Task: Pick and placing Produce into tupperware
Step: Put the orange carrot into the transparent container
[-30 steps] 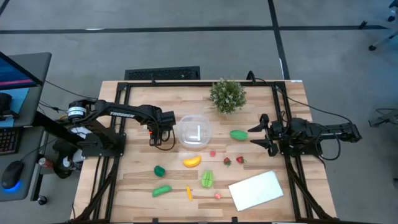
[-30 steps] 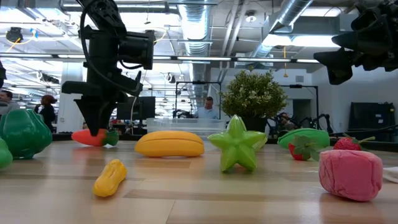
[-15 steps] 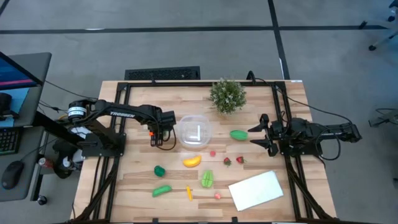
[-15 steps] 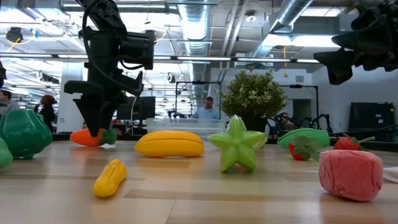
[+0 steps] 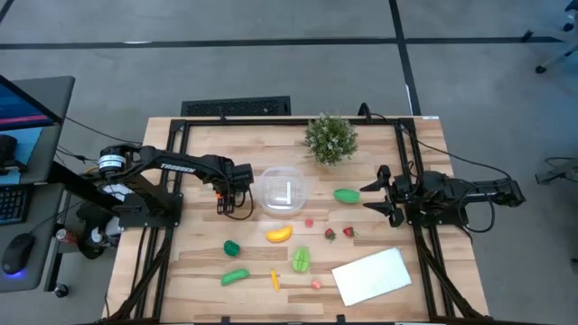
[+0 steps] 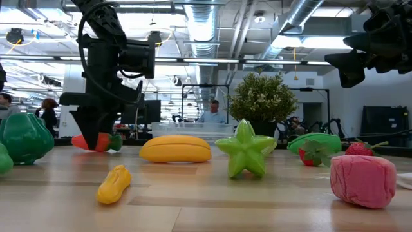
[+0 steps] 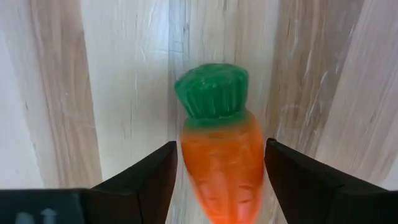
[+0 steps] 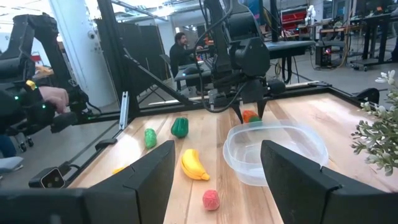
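My left gripper [image 5: 226, 202] points down at the table just left of the clear tupperware [image 5: 283, 191] and is part open around an orange carrot [image 7: 221, 155] with a green leaf end. My right gripper [image 5: 372, 197] hangs open over the right side of the table, beside a green oval piece [image 5: 347, 194], and touches nothing. The other produce lies on the wood nearer the near edge: a yellow banana [image 5: 279, 234], a green star fruit [image 5: 301, 259], a green pepper [image 5: 232, 246], a green cucumber [image 5: 235, 276], red strawberries [image 5: 339, 233] and pink berries [image 5: 317, 283]. My left gripper has the carrot's orange body [image 7: 219, 180] between its two open fingers [image 7: 149, 180], just below the green leaf end [image 7: 211, 90]. The fingers come from above, pointing down, one on each long side. In the low view the carrot [image 6: 96, 141] lies about level, at or barely above the tabletop.
A bushy potted plant [image 5: 330, 137] stands at the far edge, behind the tupperware. A flat white sheet [image 5: 372, 275] lies at the near right corner. A small yellow piece [image 5: 275, 281] lies near the cucumber. People show in the room beyond the table.
My left gripper has moved down a little and opened wider, and the carrot has stayed about where it was between the fingers. My right arm has kept still.
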Tool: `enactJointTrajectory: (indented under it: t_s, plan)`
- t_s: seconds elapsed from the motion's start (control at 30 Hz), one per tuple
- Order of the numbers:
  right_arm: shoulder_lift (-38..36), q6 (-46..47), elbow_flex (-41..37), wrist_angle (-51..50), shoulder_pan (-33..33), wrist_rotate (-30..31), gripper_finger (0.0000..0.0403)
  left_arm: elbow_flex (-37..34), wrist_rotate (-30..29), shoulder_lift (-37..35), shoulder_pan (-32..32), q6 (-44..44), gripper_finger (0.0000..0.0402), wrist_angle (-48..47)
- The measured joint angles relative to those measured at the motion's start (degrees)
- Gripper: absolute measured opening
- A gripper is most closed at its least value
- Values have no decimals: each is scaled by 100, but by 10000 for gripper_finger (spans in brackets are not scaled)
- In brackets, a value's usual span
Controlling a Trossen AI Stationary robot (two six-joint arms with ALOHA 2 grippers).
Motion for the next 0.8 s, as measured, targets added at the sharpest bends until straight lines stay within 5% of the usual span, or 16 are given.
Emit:
enactJointTrajectory:
  t_s: [0.43,0.8]
  plan:
    - [0,1,0,-1,-1,1,232,0,-36,0,0,4,178,11]
    - [0,-7,0,0,0,0,232,0,-37,0,0,6,180,14]
